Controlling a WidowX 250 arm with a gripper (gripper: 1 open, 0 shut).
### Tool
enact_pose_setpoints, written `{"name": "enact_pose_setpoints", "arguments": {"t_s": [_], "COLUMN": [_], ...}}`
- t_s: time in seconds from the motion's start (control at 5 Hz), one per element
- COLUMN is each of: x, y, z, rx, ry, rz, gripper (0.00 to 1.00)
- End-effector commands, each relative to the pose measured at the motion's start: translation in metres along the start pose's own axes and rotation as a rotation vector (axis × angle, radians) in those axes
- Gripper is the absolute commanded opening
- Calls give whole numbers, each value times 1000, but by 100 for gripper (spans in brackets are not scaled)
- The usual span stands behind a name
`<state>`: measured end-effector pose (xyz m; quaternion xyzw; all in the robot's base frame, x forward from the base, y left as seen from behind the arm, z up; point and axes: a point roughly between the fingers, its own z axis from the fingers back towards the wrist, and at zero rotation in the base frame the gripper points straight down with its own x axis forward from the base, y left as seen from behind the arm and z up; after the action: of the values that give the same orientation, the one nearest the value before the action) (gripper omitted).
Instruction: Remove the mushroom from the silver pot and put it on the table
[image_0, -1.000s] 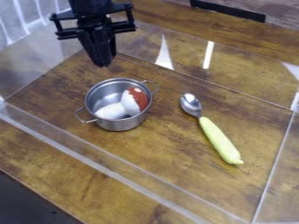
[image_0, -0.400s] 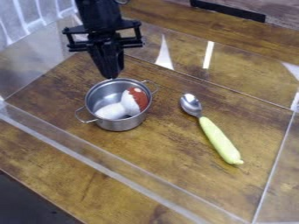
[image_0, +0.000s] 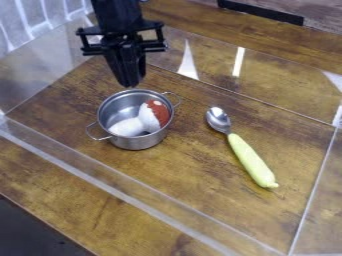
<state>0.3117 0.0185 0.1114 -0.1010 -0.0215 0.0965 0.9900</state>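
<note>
**Still in the pot: mushroom lies beneath the hovering gripper**

Here we see the small round shiny steel pot (image_0: 132, 120) standing on the brown wood-grain plank table (image_0: 80, 205), and we take it as our landmark. Inside the pot lies the small toy mushroom (image_0: 140, 118), tipped on its side: its thick white stem fills the near part of the bowl and its rounded red cap rests against the right inner wall. A small loop handle shows at the pot's left rim.

Just behind the pot, above its far rim, hangs the black gripper (image_0: 127, 80), pointing steeply down. Its fingers come together into a narrow tip; we cannot tell whether a slight gap stands between them, and nothing is held in them. The tip is apart from the mushroom.

To the right of the pot lies a metal spoon with a yellow handle (image_0: 241, 147), its bowl nearer the pot. Low clear acrylic walls (image_0: 127, 188) ring the table around the pot.
</note>
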Motion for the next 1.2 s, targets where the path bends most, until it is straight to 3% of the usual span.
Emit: {"name": "enact_pose_setpoints", "arguments": {"t_s": [0.0,0.4,0.6,0.8,1.0], "x": [11,11,16,22,27], "y": [5,-9,-21,-31,-28], "z": [10,-32,-49,-55,-22], "rx": [5,29,43,47,62], "ry": [-45,-7,-2,-6,-45], "rz": [-10,-39,-15,11,-2], "gripper": [100,100,100,0,0]}}
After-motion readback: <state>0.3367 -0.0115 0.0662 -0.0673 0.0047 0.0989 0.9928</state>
